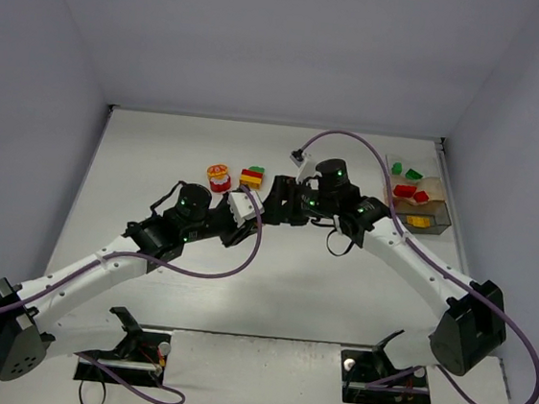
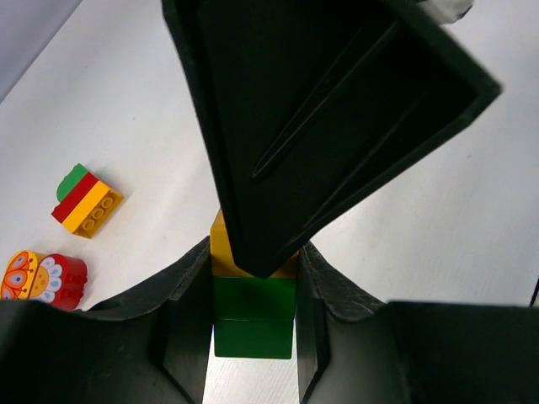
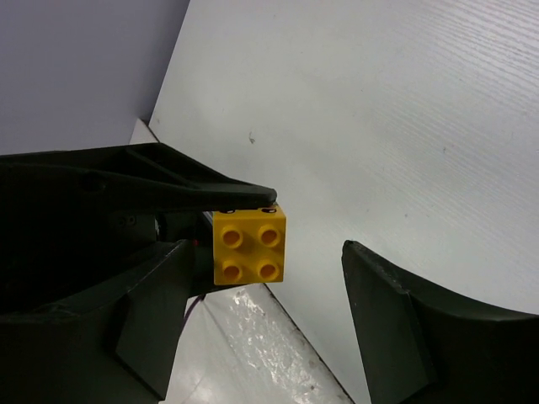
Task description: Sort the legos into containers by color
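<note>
Yellow brick (image 3: 248, 247) sits atop green brick (image 2: 253, 324), which is clamped in left end effector (image 2: 251, 290); right end effector (image 3: 266, 255) stands wide around it; closing off-centre could twist both bricks loose.

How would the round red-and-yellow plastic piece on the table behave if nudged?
The round red-and-yellow plastic piece looks rigid and light, so it would probably slide on the smooth white table. Its curved side suggests it could roll if tipped onto it.
</note>
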`<state>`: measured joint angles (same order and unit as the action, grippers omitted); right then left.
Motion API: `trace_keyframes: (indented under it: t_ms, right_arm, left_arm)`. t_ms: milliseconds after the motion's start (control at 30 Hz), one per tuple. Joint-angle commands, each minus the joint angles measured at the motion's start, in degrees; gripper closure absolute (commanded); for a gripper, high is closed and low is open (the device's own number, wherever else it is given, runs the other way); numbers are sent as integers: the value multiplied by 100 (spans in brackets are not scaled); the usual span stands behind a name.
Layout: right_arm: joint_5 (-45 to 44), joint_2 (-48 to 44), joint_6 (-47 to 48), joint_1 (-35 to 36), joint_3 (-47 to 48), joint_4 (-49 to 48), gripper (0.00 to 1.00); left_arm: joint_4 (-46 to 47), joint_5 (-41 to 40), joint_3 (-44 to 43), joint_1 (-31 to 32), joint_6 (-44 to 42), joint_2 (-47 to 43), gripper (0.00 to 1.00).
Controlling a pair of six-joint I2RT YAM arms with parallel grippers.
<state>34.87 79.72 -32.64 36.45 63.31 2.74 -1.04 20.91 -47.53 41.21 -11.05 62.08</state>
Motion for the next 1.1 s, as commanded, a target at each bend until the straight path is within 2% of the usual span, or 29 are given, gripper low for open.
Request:
trace_keyframes:
  t_ms: [0,100,167,267,300,367,400,433,500,633,767,1067]
  right_arm:
    - [10,43,-23,47,59,-485,33]
    - [151,113,-23,47,76,-547,34]
    - [186,149,-40,47,76,-591,39]
    - [266,149,-40,47,76,-635,54]
    - [274,149,-40,47,76,-643,69]
    - [274,122,-14,47,76,-652,85]
    - [257,114,3,47,68,-644,97]
    - [239,88,12,47,68,-643,100]
    - [213,78,21,38,59,-643,100]
    - [230,70,12,38,41,-652,100]
    - [239,52,12,38,76,-652,100]
    - [275,-9,-23,29,50,-644,100]
  left_arm:
    - [332,256,-380,27,68,-144,83]
    - [385,335,-371,27,129,-127,83]
    - [403,361,-380,27,164,-100,83]
    - [420,344,-380,27,138,-83,83]
    - [420,344,-380,27,138,-82,83]
    - [412,327,-380,27,129,-56,83]
    - [403,318,-380,27,129,-47,75]
    - [394,274,-363,27,129,-39,67]
    - [411,247,-310,27,138,-56,56]
    - [420,195,-222,27,129,-91,41]
    - [385,133,-134,27,77,-74,37]
    - [306,-25,15,27,-81,-39,38]
